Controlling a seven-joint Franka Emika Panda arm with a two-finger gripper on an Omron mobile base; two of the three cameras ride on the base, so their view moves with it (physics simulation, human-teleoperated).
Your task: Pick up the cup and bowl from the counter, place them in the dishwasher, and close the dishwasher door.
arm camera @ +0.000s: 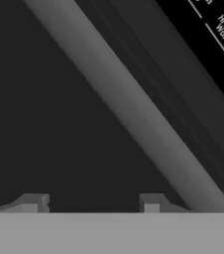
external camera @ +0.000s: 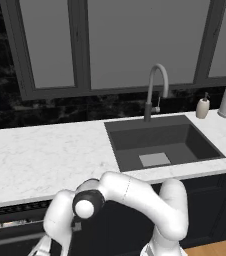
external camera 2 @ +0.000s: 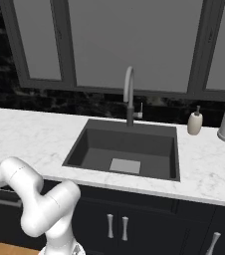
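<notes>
Dishwasher door (arm camera: 44, 99), dark panel, is lying directly ahead of the gripper (arm camera: 91, 203), its light grey bar handle (arm camera: 134, 109) crossing diagonally just beyond the fingertips (arm camera: 32, 202), control strip (arm camera: 223, 30) farther off past the handle. Fingers are standing apart with nothing between them, handle not grasped. Counter (external camera: 40, 155), above and behind the hand, is showing neither cup nor bowl around the sink (external camera: 160, 142); both are judged already loaded. Door is still partly open, with the rack showing in the gap above it. Remaining: pushing the door fully shut, withdrawing the arm.
</notes>
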